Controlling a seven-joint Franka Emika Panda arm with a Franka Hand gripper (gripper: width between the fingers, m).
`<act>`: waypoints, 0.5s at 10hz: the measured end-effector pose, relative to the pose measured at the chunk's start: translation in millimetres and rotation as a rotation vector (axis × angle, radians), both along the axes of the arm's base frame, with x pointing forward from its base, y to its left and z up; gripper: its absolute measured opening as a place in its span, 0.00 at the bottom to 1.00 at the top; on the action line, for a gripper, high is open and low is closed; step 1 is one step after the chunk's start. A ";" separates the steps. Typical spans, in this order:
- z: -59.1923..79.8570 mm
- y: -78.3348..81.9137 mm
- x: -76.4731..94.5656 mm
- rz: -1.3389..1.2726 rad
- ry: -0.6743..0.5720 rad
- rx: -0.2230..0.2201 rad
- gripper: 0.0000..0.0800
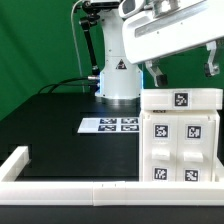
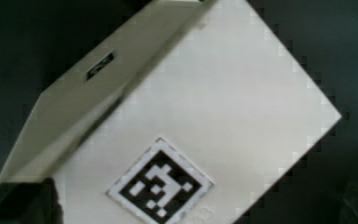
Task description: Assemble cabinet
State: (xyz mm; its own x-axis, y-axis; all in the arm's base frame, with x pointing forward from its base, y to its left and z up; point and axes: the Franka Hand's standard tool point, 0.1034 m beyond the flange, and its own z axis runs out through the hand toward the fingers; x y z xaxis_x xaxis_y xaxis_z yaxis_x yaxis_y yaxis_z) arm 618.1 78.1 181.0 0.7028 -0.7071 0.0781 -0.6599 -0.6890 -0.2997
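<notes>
The cabinet (image 1: 181,137) is a white boxy stack with several black-and-white tags. It stands at the exterior view's right, near the front of the black table. Its top part (image 1: 181,99) carries one tag and the front below it carries several. My gripper (image 1: 181,70) hangs just above the cabinet's top, with the two fingers (image 1: 151,73) spread wide and nothing between them. In the wrist view a white cabinet face (image 2: 194,100) fills the picture, with one tag (image 2: 162,184) close to the camera. The fingertips barely show there.
The marker board (image 1: 110,125) lies flat in the middle of the table. The low white border frame (image 1: 60,187) runs along the front and the left corner. The robot's white base (image 1: 117,78) stands at the back, before a green backdrop.
</notes>
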 end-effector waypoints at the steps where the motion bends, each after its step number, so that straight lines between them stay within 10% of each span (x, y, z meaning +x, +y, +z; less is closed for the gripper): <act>1: -0.4 -0.9 0.0 0.071 -0.011 -0.022 1.00; 5: 1.6 -1.1 1.8 0.484 -0.062 -0.181 1.00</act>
State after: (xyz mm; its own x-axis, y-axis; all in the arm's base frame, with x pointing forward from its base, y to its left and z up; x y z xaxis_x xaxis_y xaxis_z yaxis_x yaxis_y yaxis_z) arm 620.0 77.0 182.6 0.9362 -0.2736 0.2208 -0.2378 -0.9554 -0.1753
